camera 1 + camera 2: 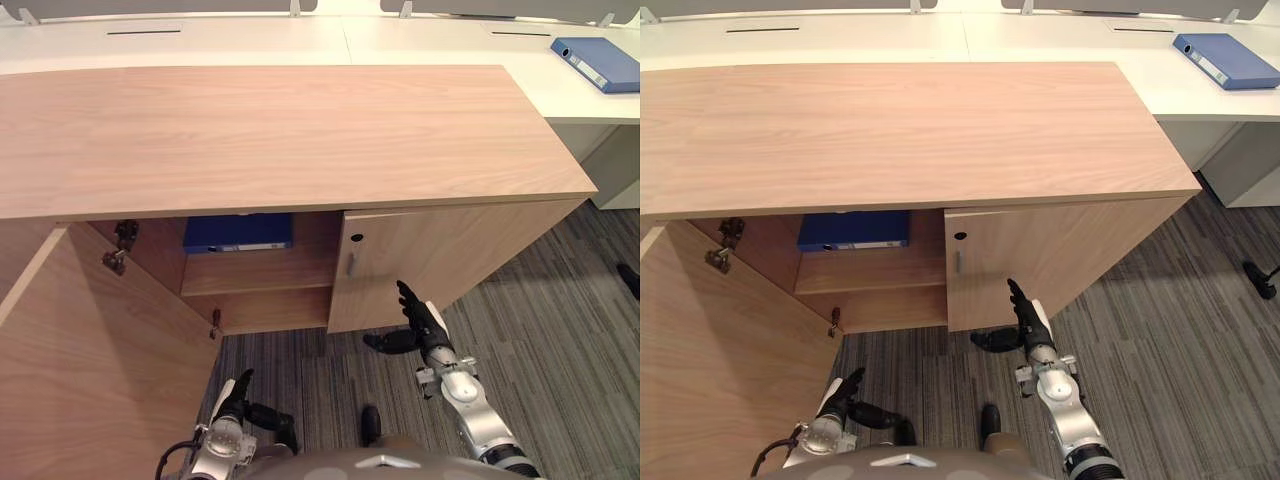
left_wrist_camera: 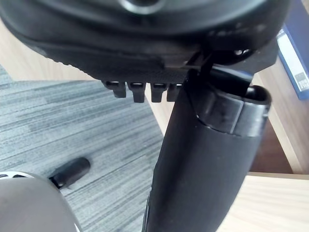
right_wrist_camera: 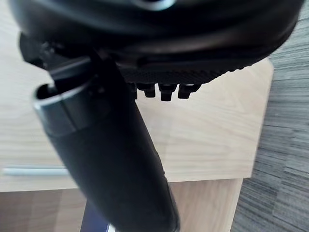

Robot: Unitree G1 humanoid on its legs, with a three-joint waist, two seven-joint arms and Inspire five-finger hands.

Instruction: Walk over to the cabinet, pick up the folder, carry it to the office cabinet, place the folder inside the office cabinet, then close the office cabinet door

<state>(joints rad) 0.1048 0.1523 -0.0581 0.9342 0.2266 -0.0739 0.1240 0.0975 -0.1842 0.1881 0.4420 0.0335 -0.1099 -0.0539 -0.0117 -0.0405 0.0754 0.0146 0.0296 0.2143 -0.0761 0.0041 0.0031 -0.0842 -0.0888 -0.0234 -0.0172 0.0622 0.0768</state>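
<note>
Folder (image 1: 238, 232) is blue and lies flat on the upper shelf (image 1: 260, 272) inside the office cabinet (image 1: 280, 130), toward the shelf's left part. You have the left door (image 1: 90, 360) swung wide open and the right door (image 1: 440, 260) closed, its small metal handle (image 1: 351, 264) near the inner edge. Your right hand (image 1: 425, 325) hangs in front of the closed door, fingers straight, thumb out, grasping nothing. Your left hand (image 1: 235, 400) is low over the striped carpet (image 1: 560, 320) beside the open door, fingers relaxed, empty too. Second blue folder (image 1: 597, 62) lies on the white desk (image 1: 450, 40) behind the cabinet, far right
</note>
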